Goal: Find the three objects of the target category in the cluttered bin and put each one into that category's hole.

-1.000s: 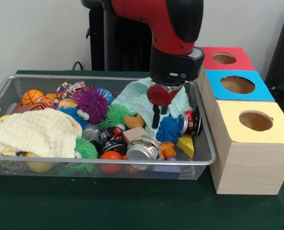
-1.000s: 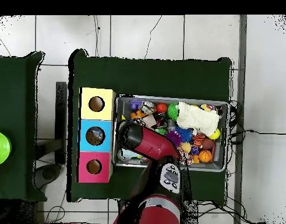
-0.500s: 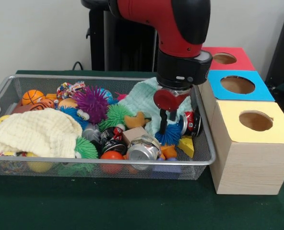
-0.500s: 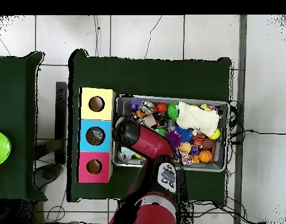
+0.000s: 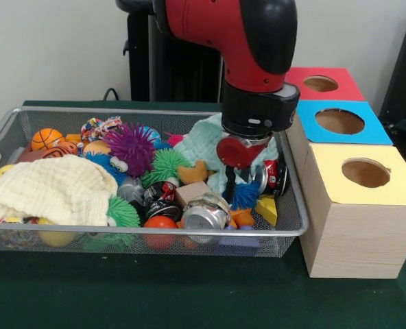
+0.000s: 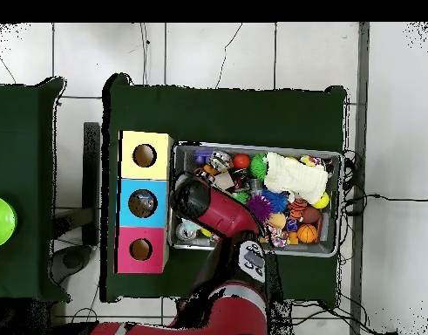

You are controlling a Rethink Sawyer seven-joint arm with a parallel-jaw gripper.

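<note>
The wire mesh bin [image 5: 155,232] is full of mixed clutter; it also shows in the overhead view [image 6: 256,148]. No clear plastic bottle shows in either view; they are hidden in the clutter or under the cloths. My gripper [image 5: 231,186] hangs low over the bin's right end. Its tip is down among the clutter beside a blue spiky ball [image 5: 246,196] and in front of a mint green cloth [image 5: 201,140]. In the overhead view the arm [image 6: 200,202] covers the gripper. The blue-topped box's hole [image 5: 339,121] has something grey inside; it also shows in the overhead view [image 6: 142,203].
A red can [image 5: 276,175] and a silver can [image 5: 203,216] lie near the gripper. A cream cloth [image 5: 52,188] covers the bin's left part, with spiky balls and toys around it. The red-topped box [image 5: 321,83] and the yellow-topped box [image 5: 365,173] flank the blue one.
The gripper has moved a little toward the bin's right end and come down lower, from above the mint cloth to beside the blue spiky ball. The clutter has barely shifted.
</note>
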